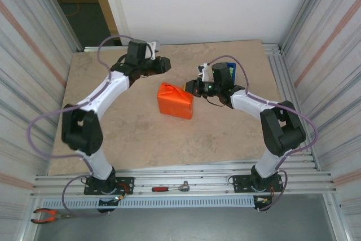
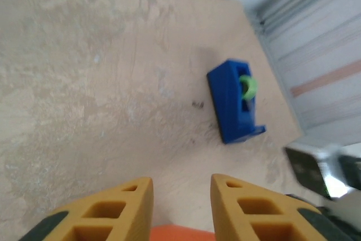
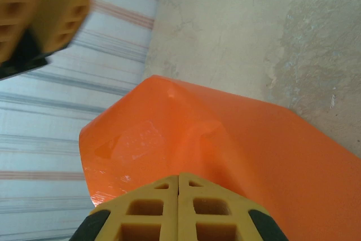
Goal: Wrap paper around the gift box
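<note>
Paper (image 1: 176,101), bright orange, sits folded into a boxy parcel at the middle of the table (image 1: 130,128), with a raised crease along its top. The gift box is hidden under it. In the right wrist view the paper (image 3: 237,150) shows a glossy patch near its far corner.

The right gripper (image 1: 190,87) is at the parcel's upper right corner. Its 2 yellow fingers (image 3: 158,207) are pressed flat together, and the orange sheet lies directly beyond their tips. I cannot tell whether any paper is pinched between them.

The left gripper (image 1: 164,65) is beyond the parcel's far side and apart from it. Its 2 fingers (image 2: 124,207) stand parted with bare tabletop in the gap, gripping nothing, and a sliver of orange shows at the bottom edge between them.

A blue tape dispenser (image 2: 232,103) with a green roll lies on the table near the right wall, just behind the right wrist (image 1: 228,71). Purple cables loop along both arms. On the metal rail in front of the arm bases lie a red-handled tool (image 1: 169,187) and, at the left end, orange-handled pliers (image 1: 48,214), both well apart from the parcel.
</note>
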